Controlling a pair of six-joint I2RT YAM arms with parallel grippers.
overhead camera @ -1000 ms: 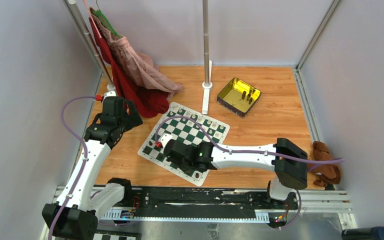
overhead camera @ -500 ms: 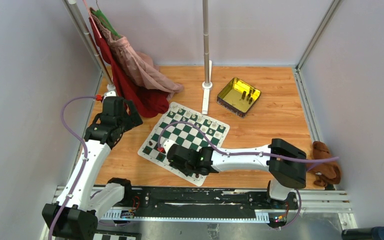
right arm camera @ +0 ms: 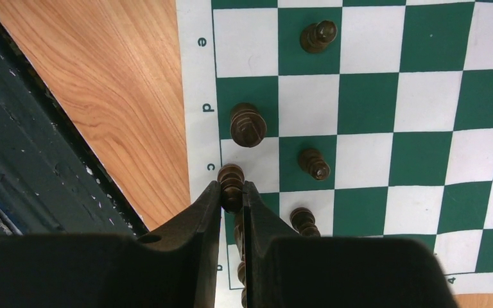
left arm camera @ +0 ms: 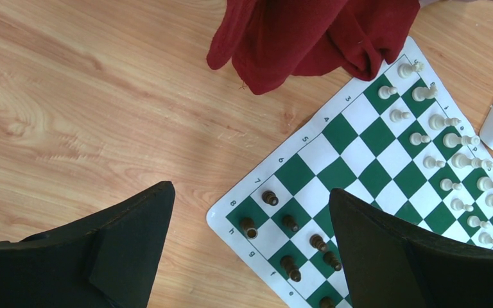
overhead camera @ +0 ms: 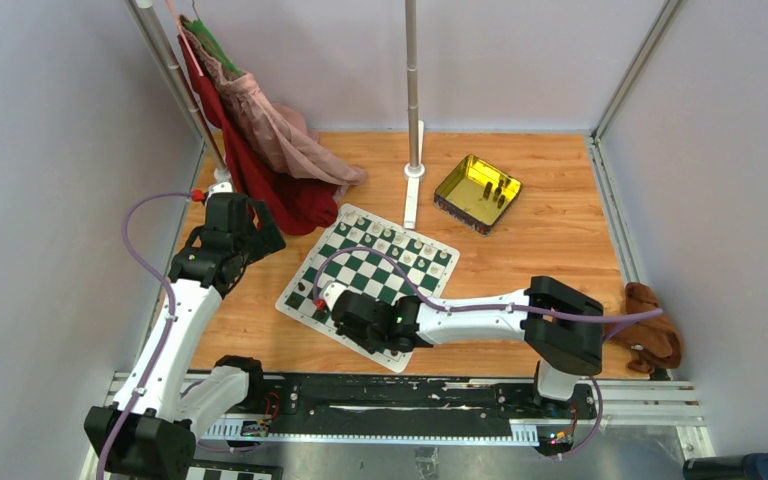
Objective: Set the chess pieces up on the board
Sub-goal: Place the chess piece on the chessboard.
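Wooden surface (overhead camera: pixel 550 240) carries the green-and-white board (overhead camera: pixel 365 272), centre of the top view, lying askew. Red cloth (overhead camera: pixel 295 200) hangs down to the board's upper-left corner. Yellow tray (overhead camera: pixel 458 212), upper right of the board, holds a few dark pieces (overhead camera: pixel 500 190). Left jaws spread wide, empty, over bare wood left of the board. Right jaws clenched on one dark piece (right arm camera: pixel 231 181) at the board's lettered border, lower left of the right wrist view. Dark chessmen (right arm camera: pixel 248 125) stand close by. White pieces (left arm camera: pixel 449 138) line the far side in two rows.
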